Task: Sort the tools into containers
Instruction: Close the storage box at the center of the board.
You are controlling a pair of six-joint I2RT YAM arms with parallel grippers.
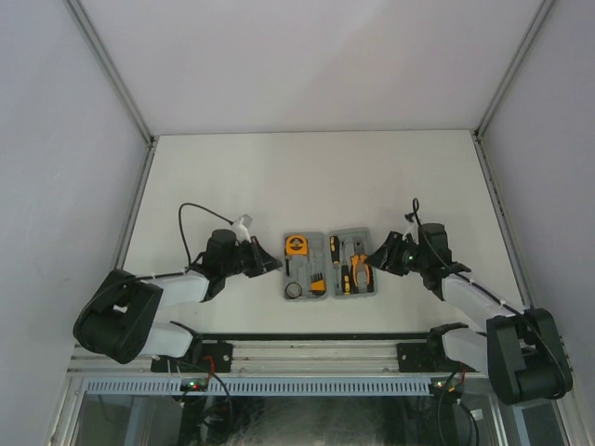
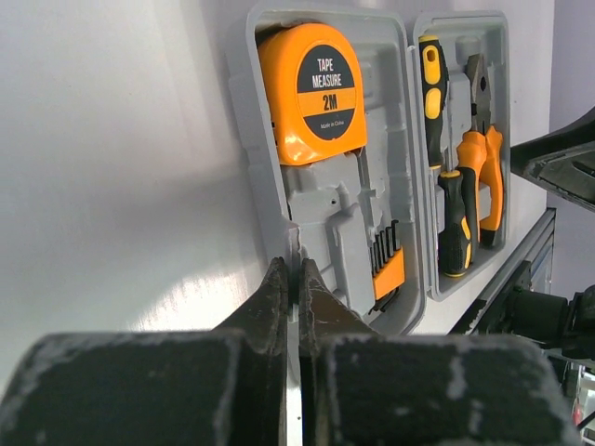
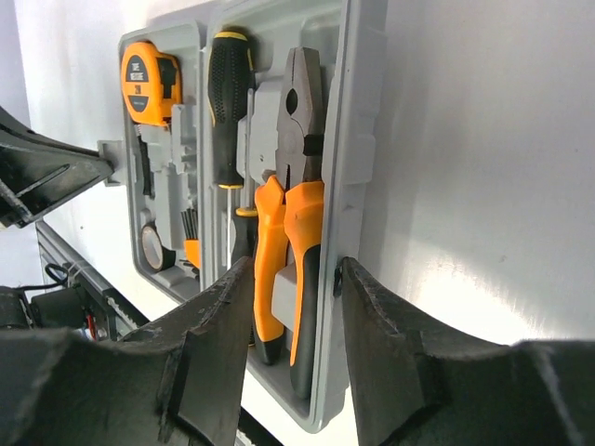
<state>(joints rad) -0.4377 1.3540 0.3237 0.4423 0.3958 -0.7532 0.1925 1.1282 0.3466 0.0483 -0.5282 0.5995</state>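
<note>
The grey tool case [image 1: 328, 295] lies open in the middle, both halves flat. Its left half holds the orange tape measure [image 2: 311, 93], the small black ring [image 3: 153, 246] and the orange-black block [image 2: 389, 265]. Its right half holds two black-and-orange screwdrivers [image 2: 432, 84] and the orange-handled pliers [image 3: 302, 214]. My left gripper [image 2: 293, 267] is shut on the thin latch tab at the case's left rim [image 2: 244, 121]. My right gripper [image 3: 296, 269] is open and straddles the case's right rim [image 3: 358, 139], one finger over the pliers and one outside.
The case sits on a white table [image 1: 307, 177] enclosed by pale walls at the back and sides. An aluminium rail [image 1: 307, 348] with the arm bases runs along the near edge, close below the case.
</note>
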